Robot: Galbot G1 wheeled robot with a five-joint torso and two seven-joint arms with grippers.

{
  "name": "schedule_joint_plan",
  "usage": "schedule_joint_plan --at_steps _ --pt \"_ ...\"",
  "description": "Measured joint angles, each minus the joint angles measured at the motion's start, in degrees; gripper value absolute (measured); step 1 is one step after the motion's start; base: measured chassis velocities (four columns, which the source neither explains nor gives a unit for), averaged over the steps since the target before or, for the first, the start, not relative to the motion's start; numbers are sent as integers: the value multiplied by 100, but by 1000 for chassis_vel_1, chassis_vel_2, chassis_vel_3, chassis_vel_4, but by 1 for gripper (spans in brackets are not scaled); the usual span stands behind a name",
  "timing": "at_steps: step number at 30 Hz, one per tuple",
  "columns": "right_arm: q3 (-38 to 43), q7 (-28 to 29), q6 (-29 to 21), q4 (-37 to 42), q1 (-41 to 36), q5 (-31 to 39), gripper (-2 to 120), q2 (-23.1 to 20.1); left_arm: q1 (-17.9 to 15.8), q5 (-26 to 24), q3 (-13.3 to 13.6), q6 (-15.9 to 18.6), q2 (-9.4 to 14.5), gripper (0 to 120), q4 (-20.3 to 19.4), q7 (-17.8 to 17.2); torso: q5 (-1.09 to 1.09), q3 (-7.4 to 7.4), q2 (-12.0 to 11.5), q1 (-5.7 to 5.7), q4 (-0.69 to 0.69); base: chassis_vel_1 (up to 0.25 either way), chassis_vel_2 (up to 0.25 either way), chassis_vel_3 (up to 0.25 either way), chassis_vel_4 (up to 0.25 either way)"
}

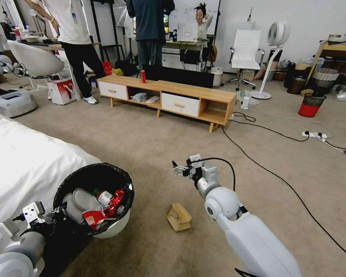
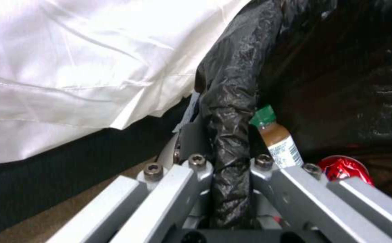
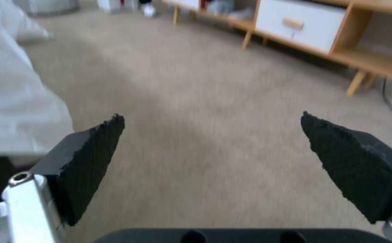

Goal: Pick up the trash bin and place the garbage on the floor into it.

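The trash bin [image 1: 117, 227], pale white with a black bag [image 2: 232, 94] over its rim, hangs tilted at the lower left of the head view. My left gripper [image 1: 59, 211] is shut on its rim [image 2: 229, 162]. Inside lie a green-capped bottle [image 1: 102, 196] [image 2: 279, 140], a crushed red wrapper [image 1: 116, 200] [image 2: 344, 167] and pale tissues [image 1: 80, 200]. A crumpled brown paper bag [image 1: 178, 217] rests on the carpet floor [image 1: 150, 142], just below and near my right gripper [image 1: 178, 169]. That gripper [image 3: 212, 118] is open over bare carpet with nothing between its fingers.
A bed with a white sheet [image 1: 23, 161] borders the bin on the left. A low wooden cabinet [image 1: 169, 96] with an upright red can [image 1: 143, 76] stands ahead. A black cable [image 1: 265, 165], a power strip [image 1: 313, 134] and a red-bottomed mesh bin [image 1: 311, 104] lie to the right.
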Motion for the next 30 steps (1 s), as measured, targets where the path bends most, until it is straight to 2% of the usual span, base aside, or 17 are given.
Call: schedule_joint_plan --at_steps 6,13,18,30 --pt "-202 -68 -217 -463 46 158 100 2 24 0 14 0 -9 2 -44 5 0 0 0 0 -2 0 0 0 0" --pt "-426 -184 -228 -844 12 150 100 -10 18 5 62 0 -26 2 -44 8 0 0 0 0 -2 0 0 0 0" --pt "-571 -327 -67 -1467 15 38 100 106 20 16 79 -1 -31 2 -44 16 0 0 0 0 -2 0 0 0 0" --pt "-829 -528 204 -2415 137 -122 100 297 16 21 108 -10 -65 2 -32 27 0 0 0 0 -2 0 0 0 0"
